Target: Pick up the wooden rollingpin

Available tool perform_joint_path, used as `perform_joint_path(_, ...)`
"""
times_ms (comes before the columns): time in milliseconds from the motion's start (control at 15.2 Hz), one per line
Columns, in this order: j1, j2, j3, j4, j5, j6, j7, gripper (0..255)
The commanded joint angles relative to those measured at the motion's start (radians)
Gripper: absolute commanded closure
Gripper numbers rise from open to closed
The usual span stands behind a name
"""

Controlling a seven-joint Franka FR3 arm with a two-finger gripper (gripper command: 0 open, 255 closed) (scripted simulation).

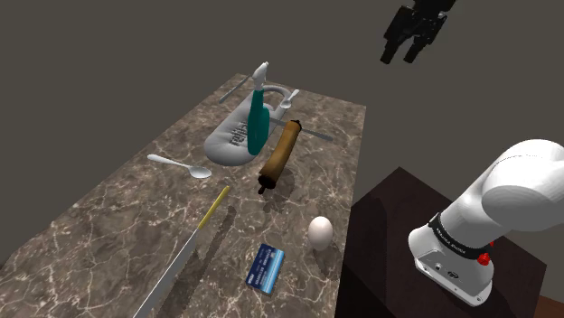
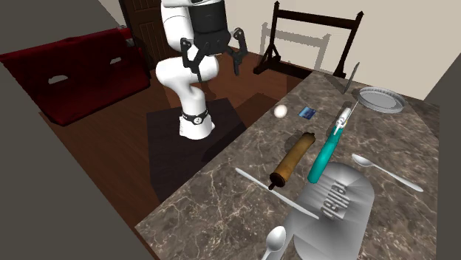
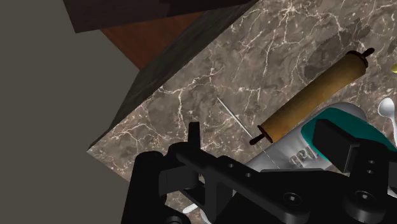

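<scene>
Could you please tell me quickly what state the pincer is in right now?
Pincer: open, holding nothing, raised well clear of the rolling pin.

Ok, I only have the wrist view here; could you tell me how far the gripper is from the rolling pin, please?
Observer: The open gripper hangs high above the counter, nowhere near the rolling pin.
Operator: Thank you. Does the pin touch the teal bottle?
Observer: No, the second exterior view shows a gap between them.
Operator: Is anything else close by?
Observer: An egg stands near the counter's edge by the stand.
</scene>
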Motion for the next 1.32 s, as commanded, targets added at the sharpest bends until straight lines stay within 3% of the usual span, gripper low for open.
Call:
perform_joint_path(0, 0.0, 0.0, 0.0, 0.0, 0.0, 0.0, 0.0, 0)
perform_joint_path(726, -0.041, 0.207, 0.324, -0.041, 0.042, 0.211, 0.498, 0)
perform_joint_path(990, -0.072, 0.347, 0.435, 0.001, 0.013, 0.277, 0.692, 0)
perform_joint_path(1254, -0.108, 0.517, 0.536, 0.071, -0.057, 0.328, 0.903, 0)
